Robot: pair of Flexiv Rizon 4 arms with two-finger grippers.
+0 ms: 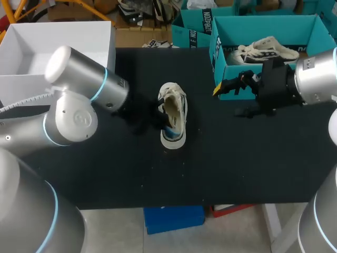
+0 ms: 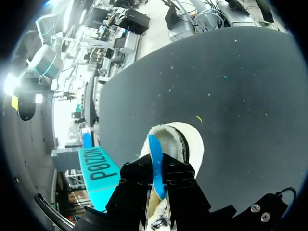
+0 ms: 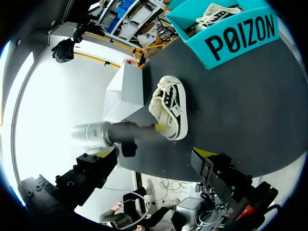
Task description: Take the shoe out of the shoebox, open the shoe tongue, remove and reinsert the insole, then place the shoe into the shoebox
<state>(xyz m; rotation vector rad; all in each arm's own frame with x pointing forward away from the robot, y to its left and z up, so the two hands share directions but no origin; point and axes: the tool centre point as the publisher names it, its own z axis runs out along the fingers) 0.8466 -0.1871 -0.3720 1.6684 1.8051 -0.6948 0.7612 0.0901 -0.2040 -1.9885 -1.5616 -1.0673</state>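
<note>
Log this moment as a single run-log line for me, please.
left hand: shut on insole | shoe: on table, outside shoebox | right hand: open, empty

Looking like a robotics lab. Two silver jointed arms, the left arm [image 1: 73, 118] and the right arm [image 1: 316, 79], are standing at one matte black desk [image 1: 237, 158], coming in from opposite sides. Each is carrying a black tool with two fingers and a camera at the wrist. The left one's fingers [image 2: 137, 187] are pinching a blue insole [image 2: 154, 154] sticking out of a single shoe [image 1: 176, 113] lying mid-desk. A teal shoebox [image 1: 218, 63] is sitting open at the far right, holding a second shoe [image 1: 263, 50].
</note>
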